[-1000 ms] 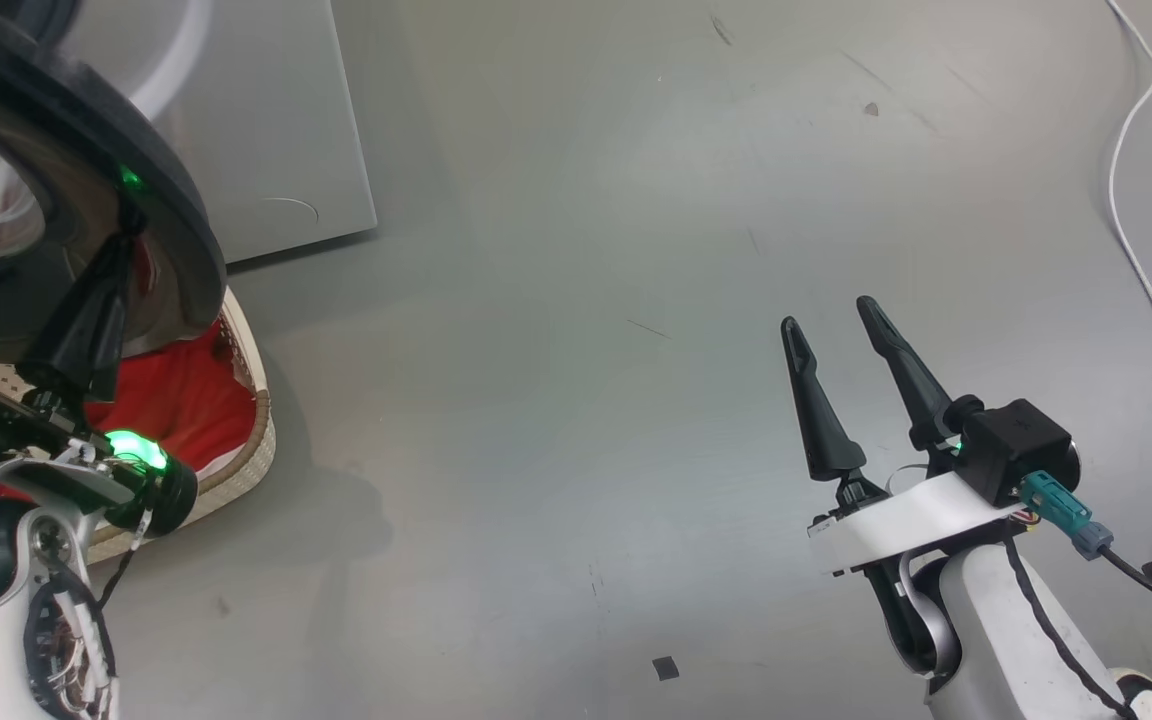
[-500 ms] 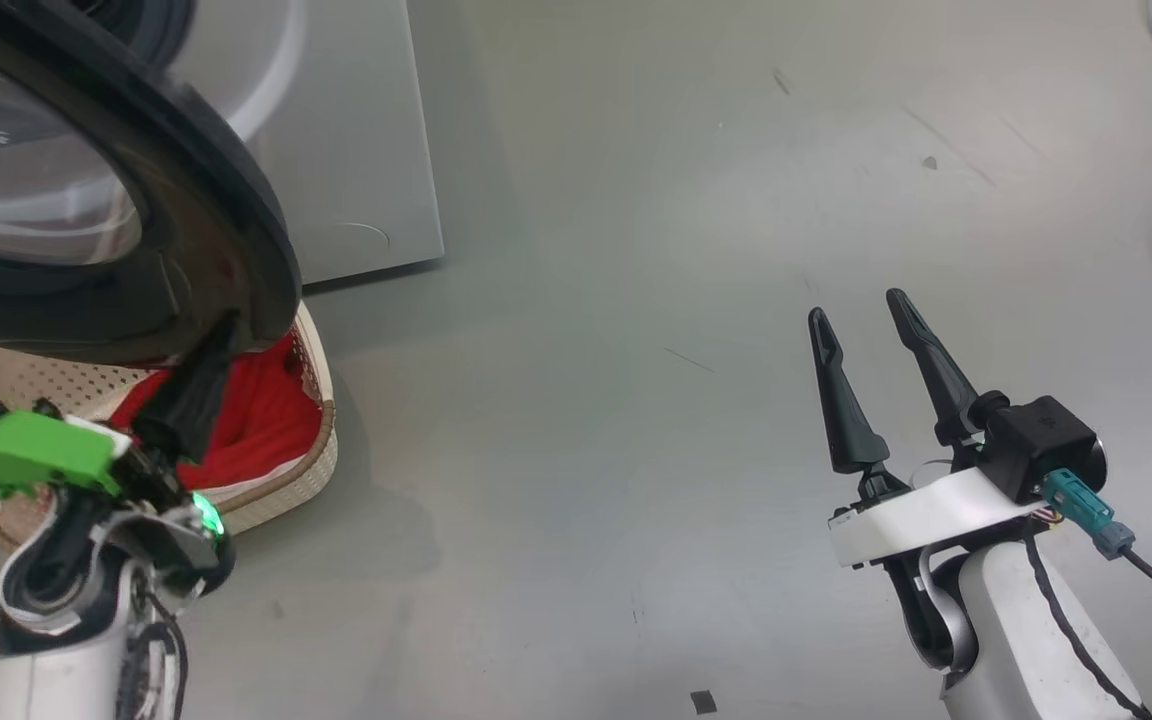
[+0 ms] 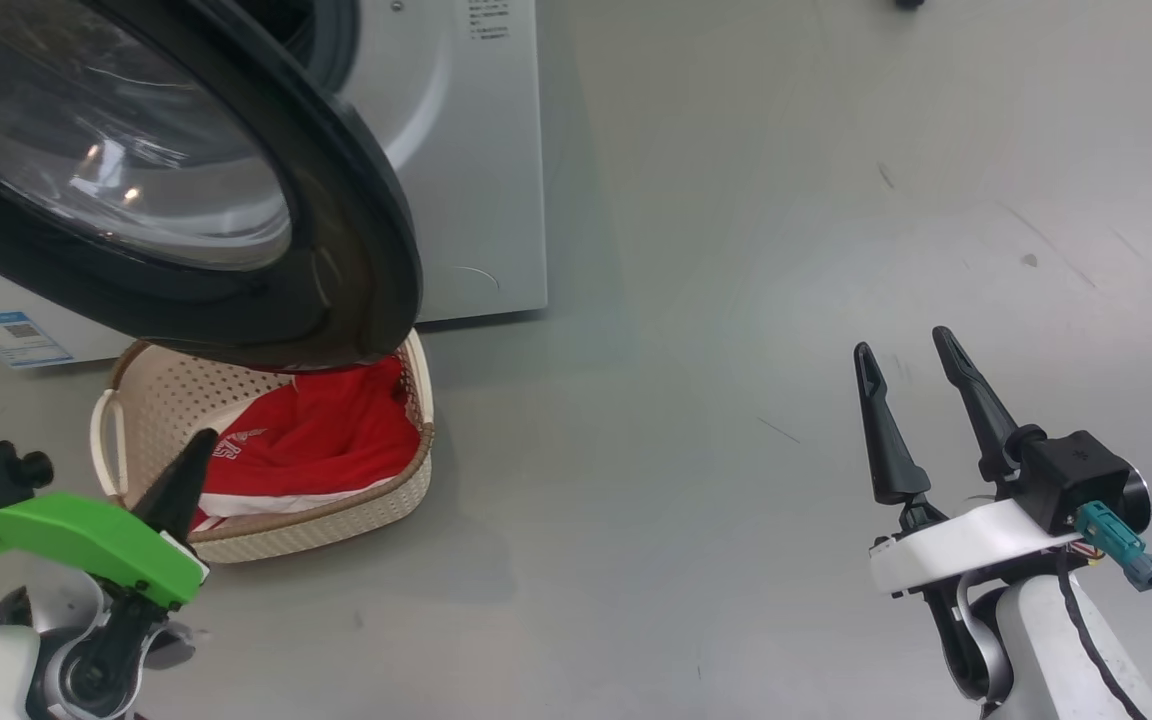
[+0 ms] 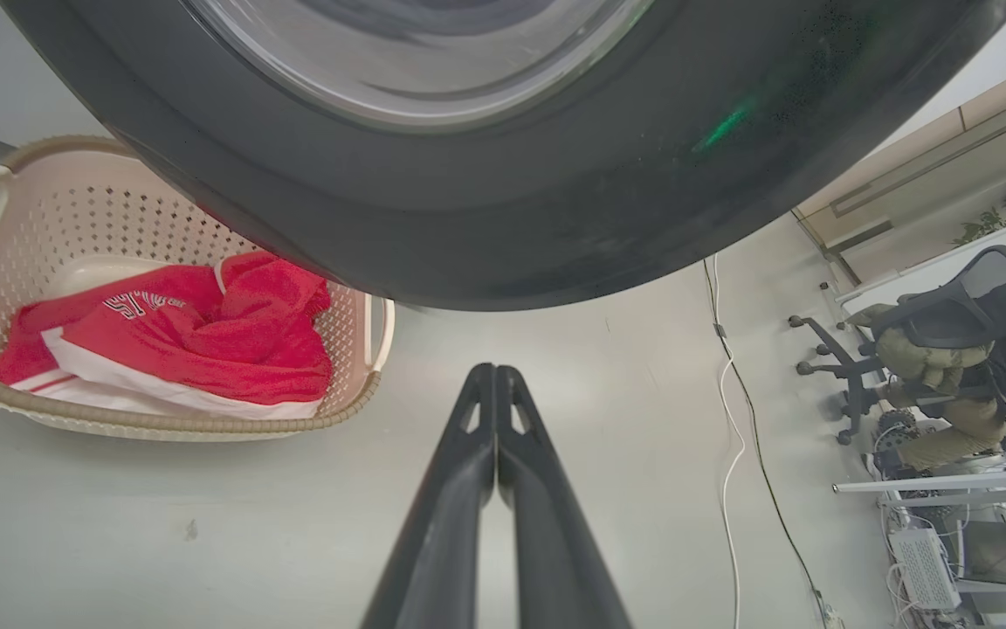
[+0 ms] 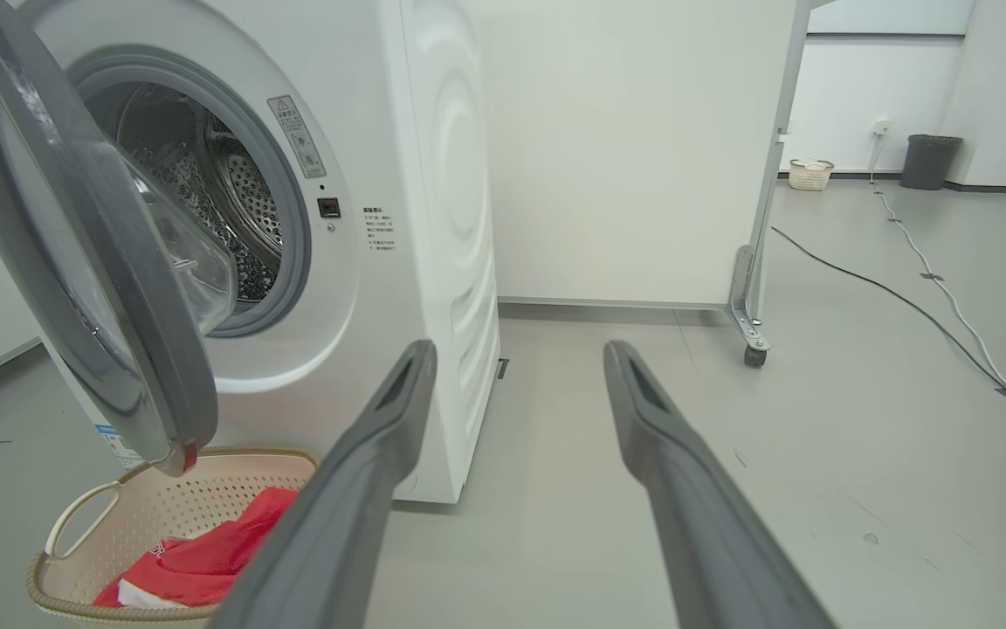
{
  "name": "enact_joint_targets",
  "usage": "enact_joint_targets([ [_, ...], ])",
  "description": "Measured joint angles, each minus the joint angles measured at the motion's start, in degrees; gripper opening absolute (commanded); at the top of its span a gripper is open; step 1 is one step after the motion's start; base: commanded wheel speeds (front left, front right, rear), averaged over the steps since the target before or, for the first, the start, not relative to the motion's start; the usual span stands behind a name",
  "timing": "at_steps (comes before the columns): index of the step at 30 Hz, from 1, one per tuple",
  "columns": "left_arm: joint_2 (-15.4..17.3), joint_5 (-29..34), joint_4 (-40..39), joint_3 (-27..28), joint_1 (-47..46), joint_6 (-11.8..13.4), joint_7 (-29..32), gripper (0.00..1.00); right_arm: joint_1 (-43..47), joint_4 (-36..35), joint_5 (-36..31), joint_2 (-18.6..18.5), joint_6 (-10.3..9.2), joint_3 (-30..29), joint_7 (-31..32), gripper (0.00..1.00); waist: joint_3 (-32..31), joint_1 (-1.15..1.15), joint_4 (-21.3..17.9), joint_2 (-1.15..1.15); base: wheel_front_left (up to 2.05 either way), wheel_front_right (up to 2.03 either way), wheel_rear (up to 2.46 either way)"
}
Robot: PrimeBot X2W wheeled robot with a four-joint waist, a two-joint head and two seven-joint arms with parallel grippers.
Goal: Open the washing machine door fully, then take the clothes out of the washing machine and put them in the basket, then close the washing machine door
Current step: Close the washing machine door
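The washing machine stands at the upper left, its door swung out and hanging over the basket. Red clothes with white trim lie in the basket. My left gripper is shut and empty, low in front of the basket and clear of the door rim; its shut tips point at the floor beside the basket and the clothes. Over bare floor at the right, my right gripper is open and empty. Its wrist view shows the steel drum behind the half-open door.
A white cable runs over the grey floor to the right. Office chairs and desks stand beyond it. A wheeled frame leg stands right of the machine, with a dark bin far back.
The head camera has swung toward the machine, so the whole picture has shifted. My left gripper, earlier up against the door's lower rim, has dropped away from it. The right gripper keeps its pose.
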Motion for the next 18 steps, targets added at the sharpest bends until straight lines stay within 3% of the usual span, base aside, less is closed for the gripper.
enact_joint_targets([
  [9,-0.65,9.64,-2.48,1.72,0.55,-0.01,-14.4,0.0,1.63,-0.97,0.16,-0.04,0.05,-0.97,0.0,1.0,-2.56,0.0,4.99,0.0,0.0,0.0,0.0],
  [12,1.08,17.22,-3.54,1.42,1.98,-0.01,-20.74,0.0,1.87,-1.32,0.23,-0.01,0.07,-1.01,-0.01,1.0,-3.61,0.0,7.28,0.0,0.0,0.0,0.0],
  [18,1.77,24.44,-3.81,0.08,3.63,0.12,-27.36,0.0,2.71,-1.51,0.18,-0.02,0.09,-1.08,-0.01,1.0,-4.64,0.0,9.71,0.0,0.0,0.0,0.0],
])
